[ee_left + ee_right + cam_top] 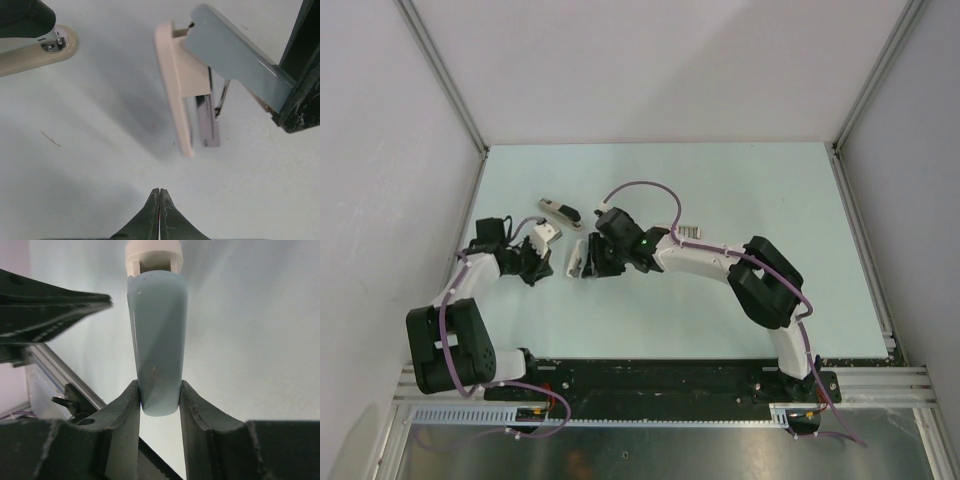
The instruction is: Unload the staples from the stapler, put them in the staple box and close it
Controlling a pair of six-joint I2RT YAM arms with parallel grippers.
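Holding the stapler open, the right end effector is clamped on its pale blue lid, keeping the lid raised off the cream base so the shiny magazine channel lies exposed. No staples can be picked out; they probably sit in that channel. The left end effector hovers just left of the stapler, fingers pressed together on nothing. A second stapler lies close by, far and left. Bare counter stretches right, while the left wall stands close
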